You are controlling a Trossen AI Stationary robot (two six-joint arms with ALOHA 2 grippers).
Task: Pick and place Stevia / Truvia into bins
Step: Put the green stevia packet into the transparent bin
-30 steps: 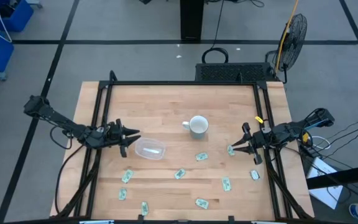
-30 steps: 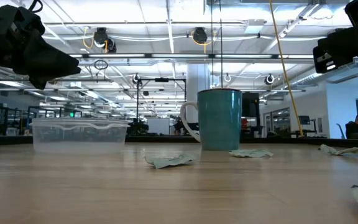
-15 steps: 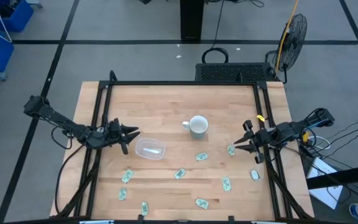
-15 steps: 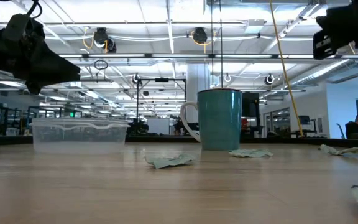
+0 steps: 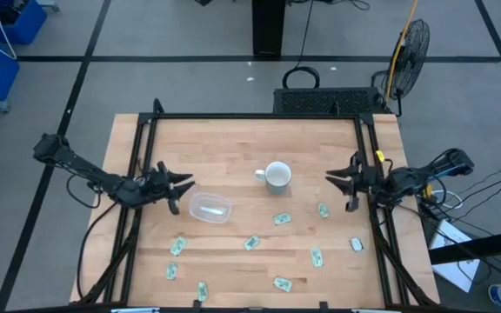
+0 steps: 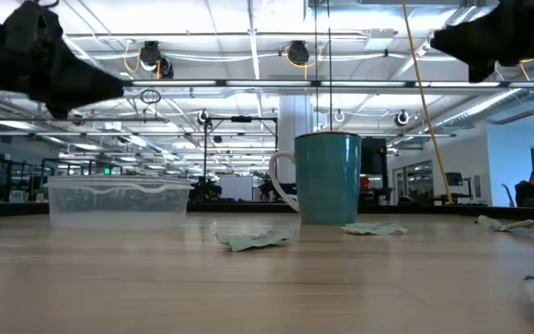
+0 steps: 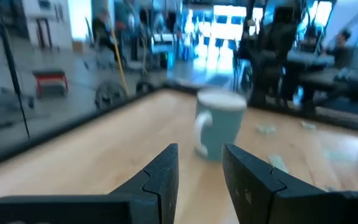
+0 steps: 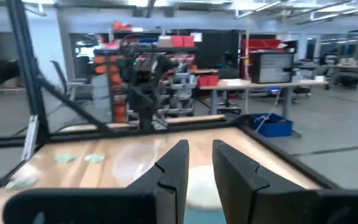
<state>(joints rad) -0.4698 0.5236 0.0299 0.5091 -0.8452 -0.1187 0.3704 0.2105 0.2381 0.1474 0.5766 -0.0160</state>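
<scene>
Dark against the pale wooden table (image 5: 233,148), the left gripper (image 5: 183,183) is hovering off the surface near the left rail, its fingers (image 7: 160,177) standing a little apart with nothing between them, pointing toward the table's middle. Just beside its tips, toward the front, the clear bin (image 5: 210,208) is sitting flat on the wood with nothing inside it; in the low view the bin (image 6: 119,201) is showing as a shallow transparent tub resting on the tabletop. Green-and-white Stevia packets (image 5: 177,246) are lying loose across the front half of the table, all outside the bin: three near the front left, one (image 5: 251,243) at the centre front, one (image 5: 282,219) just in front of the mug, one low at the front, and three more (image 5: 317,256) toward the right. The teal mug (image 5: 277,176) is standing upright near the table's middle, well apart from the bin, its handle facing left. Further right, the right gripper (image 5: 339,183) is hanging above the table beside the right rail, level with the mug, its fingers (image 8: 173,174) spread slightly and gripping nothing; a packet (image 5: 323,209) is lying on the wood just in front of it.
</scene>
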